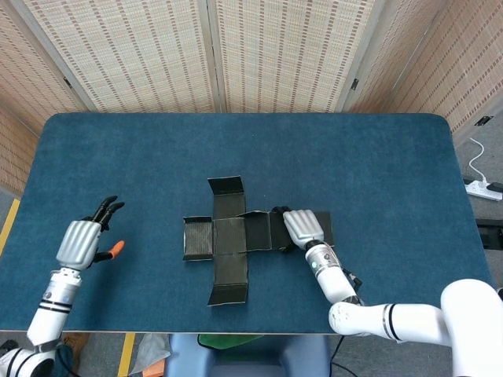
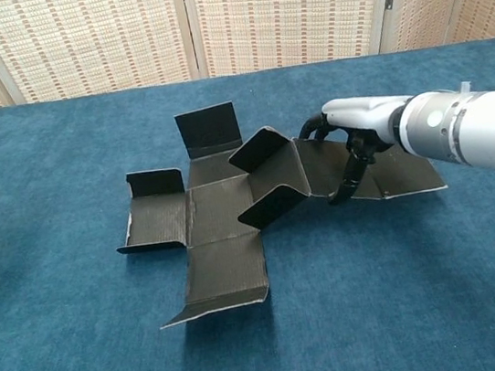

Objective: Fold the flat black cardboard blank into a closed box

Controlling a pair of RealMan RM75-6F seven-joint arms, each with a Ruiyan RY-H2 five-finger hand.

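**Visitor:** Where is the cardboard right now?

**Me:** The black cardboard blank (image 1: 224, 238) lies spread in a cross shape near the middle of the blue table (image 1: 377, 165), a little toward my side. Its far flap (image 2: 208, 130) stands nearly upright, and the left flap's (image 2: 153, 183) far side is turned up too. The near panel (image 2: 224, 275) lies almost flat on the cloth.

**Visitor:** And your right hand?

**Me:** My right hand (image 1: 302, 228) is palm down over the right arm of the blank. In the chest view my dark fingers and thumb grip the cardboard by its far and near edges just right of the raised fold. That fold (image 2: 269, 175) is tented up off the table between my hand and the centre panel. I'm gripping the card across its width and lifting it; I can't tell whether any finger is hooked under an edge.

**Visitor:** What about the left?

**Me:** My left hand (image 1: 82, 238) is well apart from the blank, over the table's left side. It holds nothing, its dark fingers (image 1: 108, 206) are extended and slightly spread, pointing away from me. An orange tip shows at its thumb side. The chest camera catches only a sliver of it at the frame's left edge.

**Visitor:** Anything behind?

**Me:** Woven folding screens (image 1: 212, 51) stand behind the table.
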